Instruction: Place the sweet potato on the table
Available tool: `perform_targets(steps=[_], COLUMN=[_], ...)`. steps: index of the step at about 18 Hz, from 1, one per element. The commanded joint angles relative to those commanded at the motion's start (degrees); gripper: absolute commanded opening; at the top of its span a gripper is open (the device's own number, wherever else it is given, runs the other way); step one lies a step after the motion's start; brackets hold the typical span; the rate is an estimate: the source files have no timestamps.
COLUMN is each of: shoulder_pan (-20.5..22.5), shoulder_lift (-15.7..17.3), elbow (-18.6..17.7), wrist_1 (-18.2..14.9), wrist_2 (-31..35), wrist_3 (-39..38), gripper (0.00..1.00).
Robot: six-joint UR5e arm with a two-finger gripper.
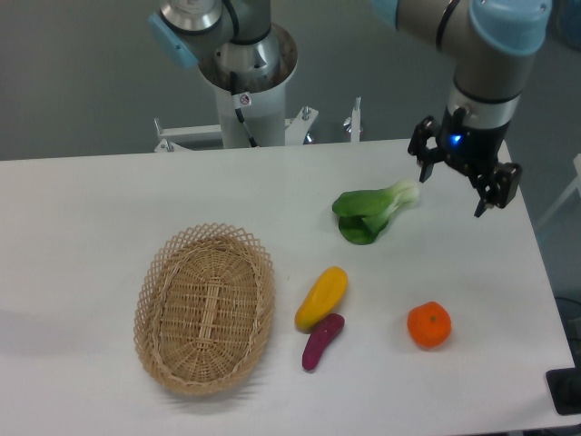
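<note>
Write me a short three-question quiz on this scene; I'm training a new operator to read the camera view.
1. True or false: the sweet potato lies inside the basket.
2. Which item is nearest the tool?
A. the orange
B. the bok choy
C. the yellow fruit
3. Fill in: the sweet potato rests on the ____.

Key
1. False: it lies on the table, right of the basket, by the yellow fruit.
2. B
3. table
</note>
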Motion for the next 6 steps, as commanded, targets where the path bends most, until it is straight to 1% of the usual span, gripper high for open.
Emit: perform_targets(steps=[6], shoulder_pan=[-0.09], shoulder_lift=[0.00], elbow=[-0.26], wrist_1=[0.09], wrist_2=[-0.09], wrist_3=[-0.17], gripper=[1.00])
